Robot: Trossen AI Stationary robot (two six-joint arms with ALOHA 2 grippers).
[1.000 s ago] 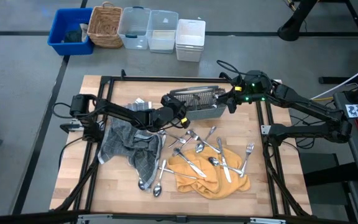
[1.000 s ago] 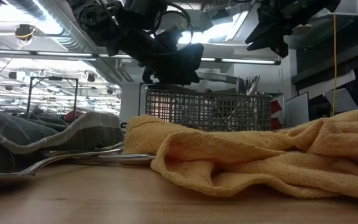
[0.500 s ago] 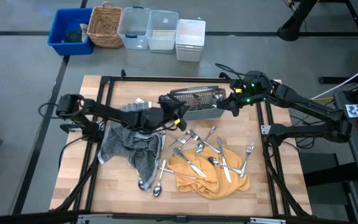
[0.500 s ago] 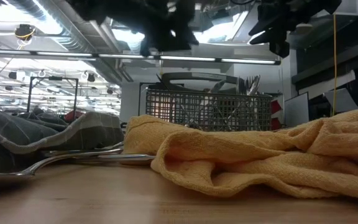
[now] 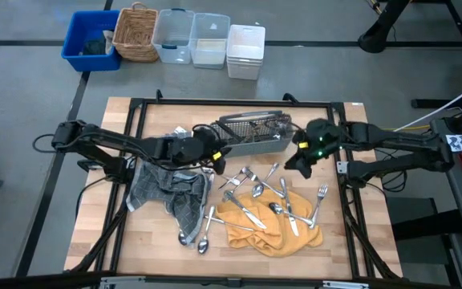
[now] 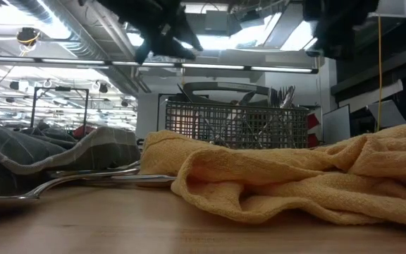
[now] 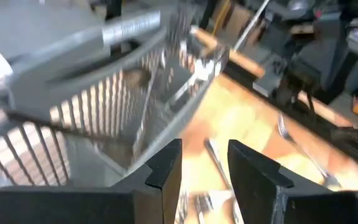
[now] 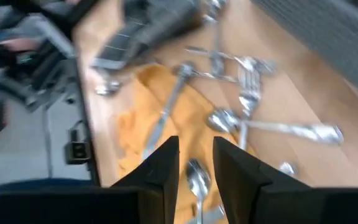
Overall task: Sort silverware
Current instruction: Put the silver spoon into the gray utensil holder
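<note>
Several silver forks, spoons and knives (image 5: pixel 257 186) lie loose on the wooden table and on a yellow towel (image 5: pixel 273 223). More lie by a grey towel (image 5: pixel 167 189), and some stand in the grey mesh caddy (image 5: pixel 251 132), as the low view (image 6: pixel 280 95) shows. My left gripper (image 5: pixel 217 160) hovers open and empty just near of the caddy's left end; the caddy fills the left part of its wrist view (image 7: pixel 104 93). My right gripper (image 5: pixel 293 164) hovers open and empty right of the caddy, above the loose silverware (image 8: pixel 247 93).
Black frame rails (image 5: pixel 343 168) border the table on all sides. A blue bin (image 5: pixel 91 40), a wicker basket (image 5: pixel 135 32) and clear and white tubs (image 5: pixel 211 40) stand on the floor beyond the far edge. Bare wood shows at the near left corner (image 5: pixel 103 241).
My left gripper has drawn back from the caddy toward the table's left and risen to the top of the low view. My right gripper has gone from beside the caddy's right end toward the near edge, over the loose silverware. The caddy and the towels have stayed put.
</note>
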